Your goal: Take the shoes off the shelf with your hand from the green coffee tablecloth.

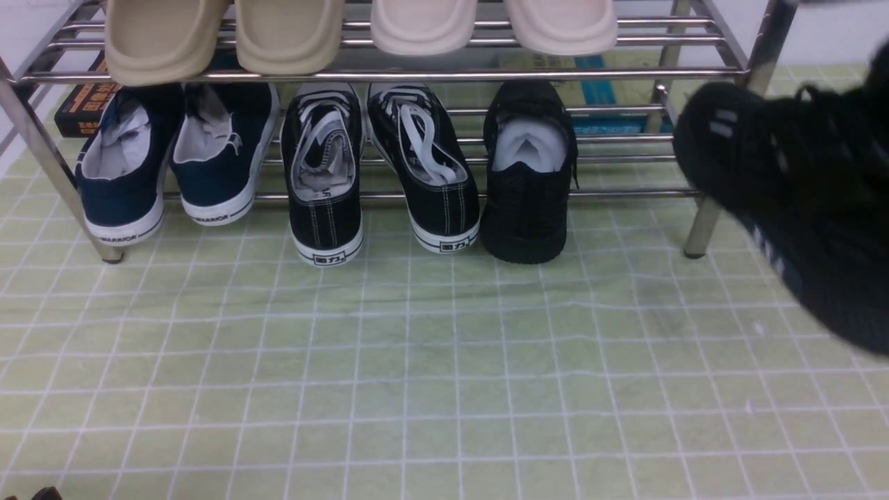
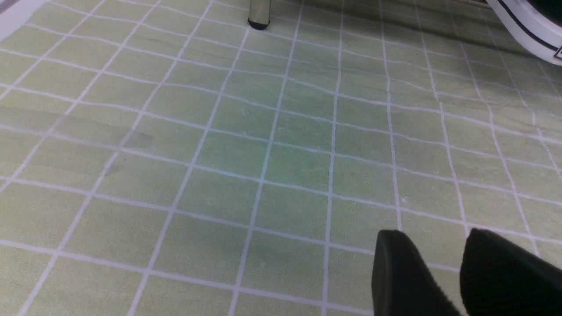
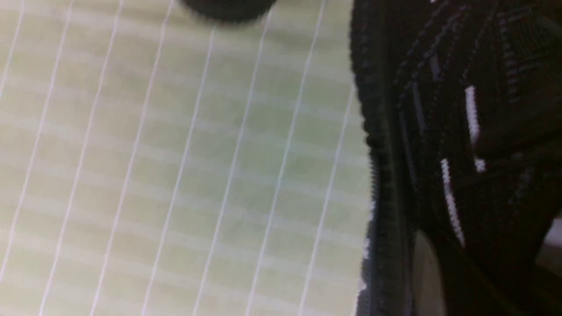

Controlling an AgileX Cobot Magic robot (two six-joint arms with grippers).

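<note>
At the right edge of the front view one black knit shoe [image 1: 785, 201] hangs blurred and tilted, clear of the green cloth [image 1: 444, 361] and overlapping the right front leg of the shelf [image 1: 417, 74]. In the right wrist view the same shoe fills the right side, its white dash marks showing, with checked cloth to the left. The right gripper cannot be picked out against the dark knit, but the raised shoe pressed close to that camera shows its fingers clamped on it. The other black knit shoe [image 1: 526, 180] stands on the lower tier, right of centre, heel toward the camera, with white paper inside. To its left on that tier stand the black canvas sneakers [image 1: 325, 173], then the navy sneakers [image 1: 125, 167]. Beige slippers [image 1: 167, 35] line the upper tier. At the lower right of the left wrist view, the left gripper [image 2: 437, 235] is over bare cloth, its two black fingers [image 2: 404, 272] apart and holding nothing.
</note>
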